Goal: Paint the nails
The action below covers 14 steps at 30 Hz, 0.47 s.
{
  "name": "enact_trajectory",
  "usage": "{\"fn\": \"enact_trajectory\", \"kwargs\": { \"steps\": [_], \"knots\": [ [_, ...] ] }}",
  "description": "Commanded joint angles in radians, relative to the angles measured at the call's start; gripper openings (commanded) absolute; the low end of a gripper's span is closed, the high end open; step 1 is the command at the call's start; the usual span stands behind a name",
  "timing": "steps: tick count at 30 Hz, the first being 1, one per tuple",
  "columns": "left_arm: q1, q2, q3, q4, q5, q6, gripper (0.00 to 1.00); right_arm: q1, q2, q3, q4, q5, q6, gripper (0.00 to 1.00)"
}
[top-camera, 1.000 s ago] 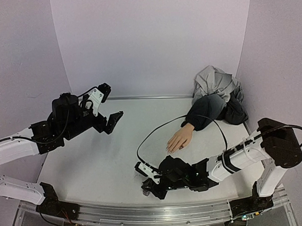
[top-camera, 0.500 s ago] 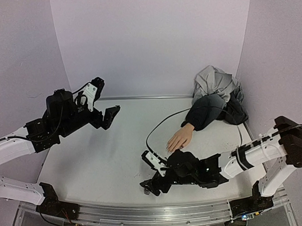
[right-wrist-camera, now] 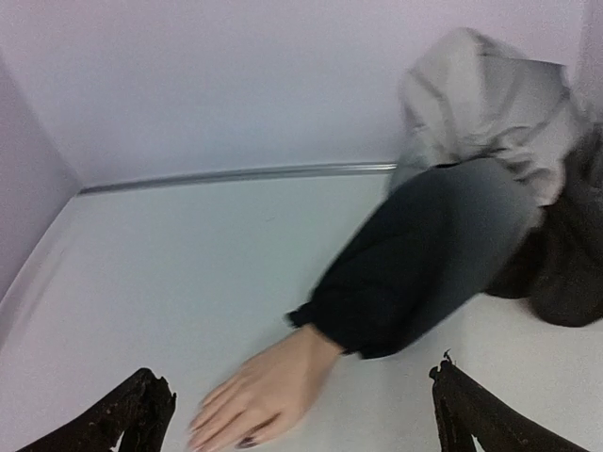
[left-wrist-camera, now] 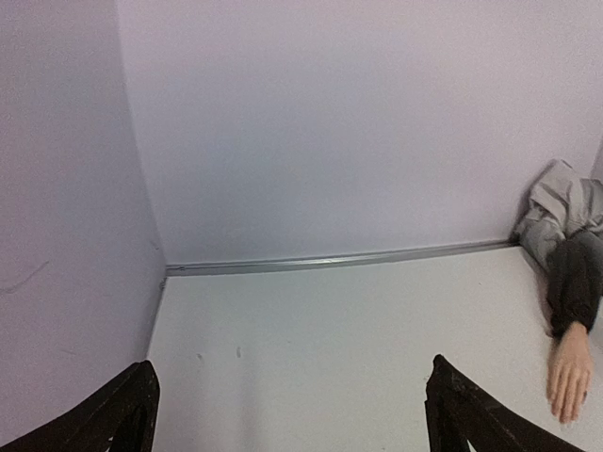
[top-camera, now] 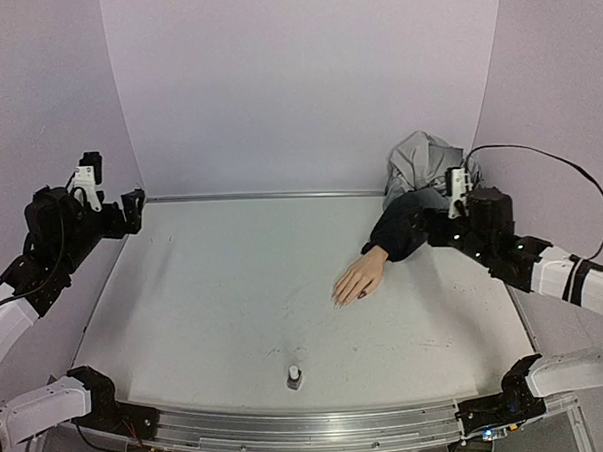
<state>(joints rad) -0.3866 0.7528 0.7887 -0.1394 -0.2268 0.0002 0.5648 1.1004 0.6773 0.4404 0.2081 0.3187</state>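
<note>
The peach mannequin hand [top-camera: 359,279] lies palm down right of the table's centre, in a dark navy sleeve [top-camera: 407,229]. One of the nails [top-camera: 364,294] shows dark maroon; it also shows in the right wrist view, nail [right-wrist-camera: 247,441], while the other nails are too blurred to tell. My right gripper [top-camera: 434,232] hovers over the sleeve at the back right, open and holding nothing [right-wrist-camera: 294,369]. My left gripper [top-camera: 131,208] is raised by the left wall, open and holding nothing [left-wrist-camera: 292,363]. In its view the hand [left-wrist-camera: 570,372] is far to the right.
A small dark bottle with a white cap [top-camera: 294,376] stands alone near the table's front edge. A crumpled grey garment [top-camera: 429,165] is piled in the back right corner. Lilac walls close the table on three sides, with a metal rail [top-camera: 260,196] along the back.
My right gripper has opened and swung from the bottle at the front up to the back right over the sleeve. My left arm has drawn back to the left wall.
</note>
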Motion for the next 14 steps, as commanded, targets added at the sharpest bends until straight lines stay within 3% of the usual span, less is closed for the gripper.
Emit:
{"fn": "enact_trajectory", "kwargs": {
  "steps": [1, 9, 14],
  "knots": [
    [0.161, -0.044, 0.017, -0.025, 0.099, -0.022, 1.00, -0.238, -0.118, -0.014, -0.116, -0.085, -0.055, 0.98],
    [0.186, -0.059, 0.048, -0.044, 0.194, -0.012, 1.00, -0.256, -0.225, 0.057, -0.186, 0.043, -0.044, 0.98],
    [0.186, -0.056, 0.055, -0.045, 0.217, -0.002, 1.00, -0.256, -0.282, 0.041, -0.155, 0.007, -0.058, 0.98]
  ]
}}
